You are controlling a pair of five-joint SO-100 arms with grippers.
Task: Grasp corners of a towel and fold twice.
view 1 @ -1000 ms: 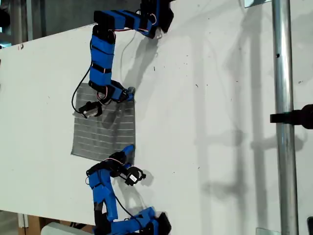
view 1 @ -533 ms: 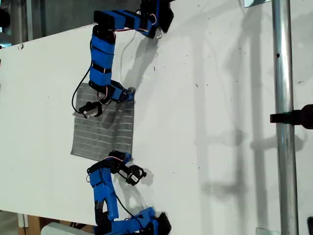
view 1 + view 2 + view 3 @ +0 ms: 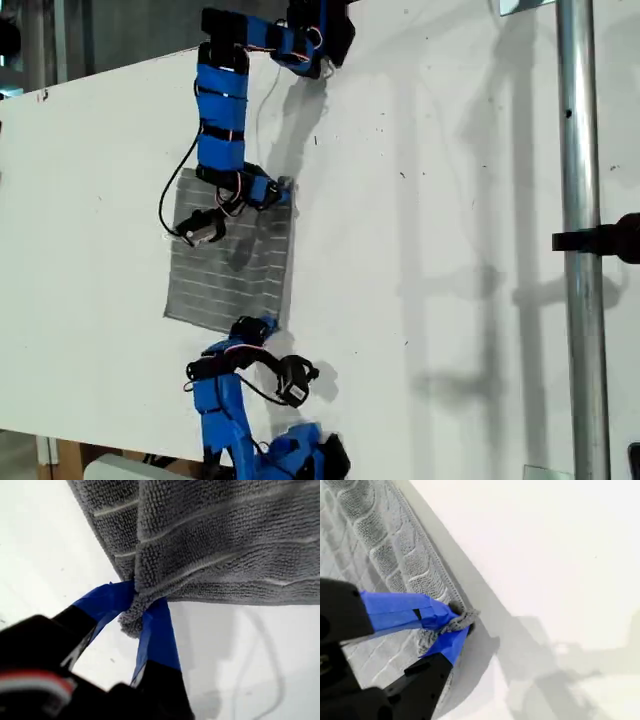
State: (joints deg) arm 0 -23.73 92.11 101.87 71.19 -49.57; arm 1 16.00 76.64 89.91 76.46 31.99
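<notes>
Both tools clamped on towel [image 3: 232, 260] corners, first tool [image 3: 141, 611], second tool [image 3: 451, 624], arms bent over table [image 3: 430, 200].

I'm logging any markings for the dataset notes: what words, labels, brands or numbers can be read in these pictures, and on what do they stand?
None can be read in any view.
The towel shows only pale stripes.
My first gripper and my second gripper show plain blue tape.
The table bears only small dark specks.
</notes>
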